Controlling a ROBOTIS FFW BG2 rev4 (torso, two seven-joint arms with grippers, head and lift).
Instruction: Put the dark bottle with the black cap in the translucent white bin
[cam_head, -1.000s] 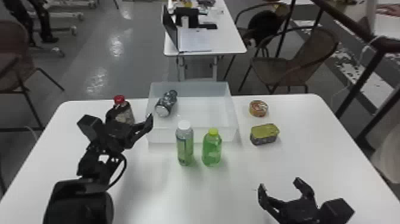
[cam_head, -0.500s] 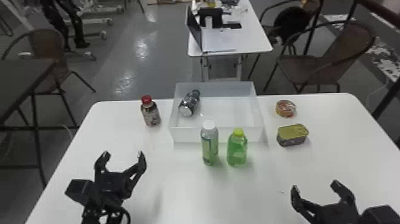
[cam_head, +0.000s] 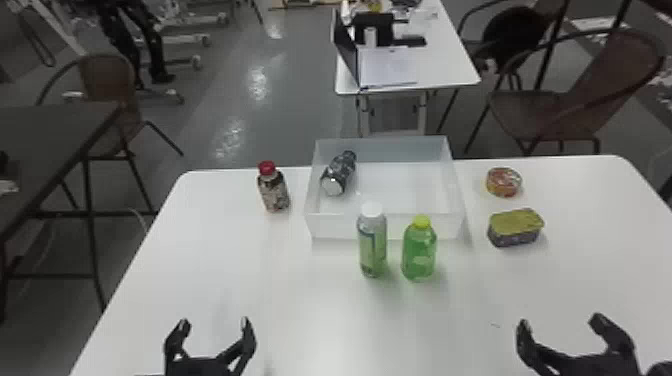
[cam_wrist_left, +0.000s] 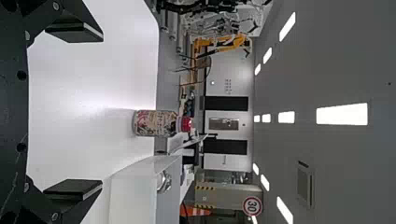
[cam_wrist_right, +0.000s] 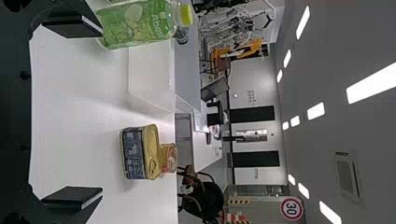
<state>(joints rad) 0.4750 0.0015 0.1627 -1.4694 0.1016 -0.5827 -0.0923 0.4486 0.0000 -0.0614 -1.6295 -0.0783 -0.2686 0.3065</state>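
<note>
Dark bottle in bin, left edge

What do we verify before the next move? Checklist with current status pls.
1. Dark bottle inside the bin: ok, lying on its side.
2. Dark bottle's cap tight: cannot tell.
3. Left gripper open and empty: ok.
4. Right gripper open and empty: ok.
5. Space before the bin's near wall free: not ok, white-capped bottle and yellow-capped bottle stand there.
6. Red-capped bottle upright: ok, beside the bin.
</note>
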